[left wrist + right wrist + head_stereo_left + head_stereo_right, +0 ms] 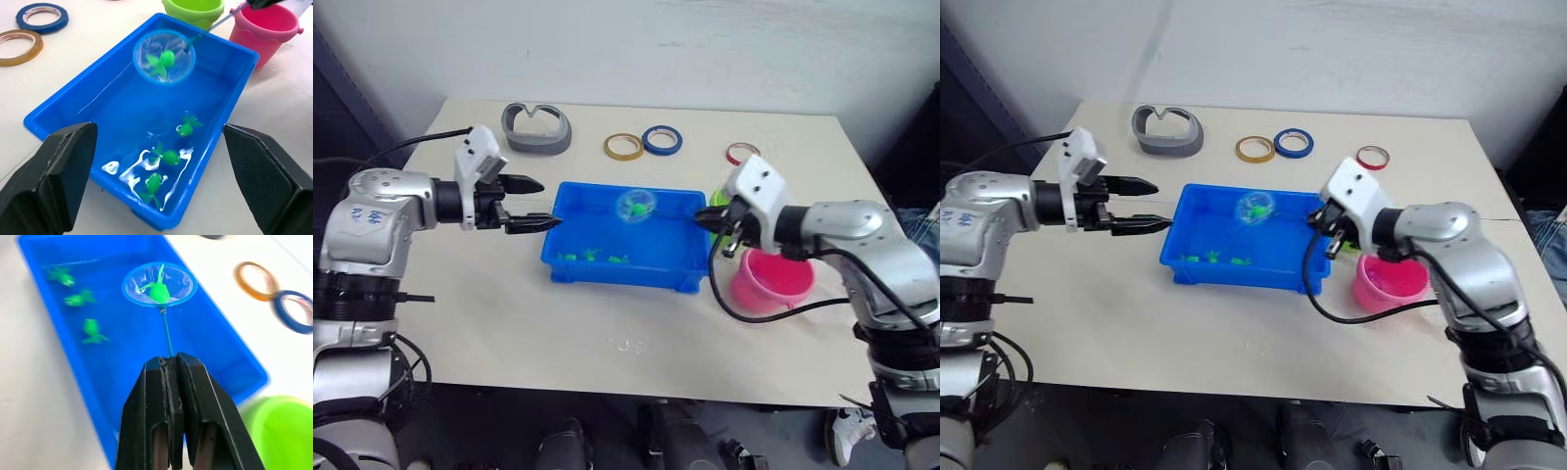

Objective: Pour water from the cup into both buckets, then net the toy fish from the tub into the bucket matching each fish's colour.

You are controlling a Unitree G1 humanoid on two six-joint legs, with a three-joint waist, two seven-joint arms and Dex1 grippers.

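Nearest the table's front edge stood the pink bucket (771, 277), just off the right end of the blue tub (625, 274). The right gripper (172, 363) hovered over that end of the tub, its two black fingers pressed tight together on the thin handle of the net (159, 285). The net's light blue hoop hung above the middle of the tub, toward its far wall, and one green fish (158, 292) lay in the mesh. Three more green fish (168, 156) sat in the shallow water at the tub's near left part, close together but not touching. Just beyond the pink bucket, the green bucket (193, 10) stood against the tub's right end, mostly hidden behind the right wrist from where I stood.

On the tub's left side the left gripper (533, 204) pointed at the tub's left wall, its fingers spread wide and holding nothing, the lower fingertip almost at the rim.

Farther back on the cream table (489, 313) lay a grey curved band (537, 129), then a yellow tape ring (624, 147), a blue tape ring (662, 140) touching it, and a red tape ring (1372, 157) apart on the right.
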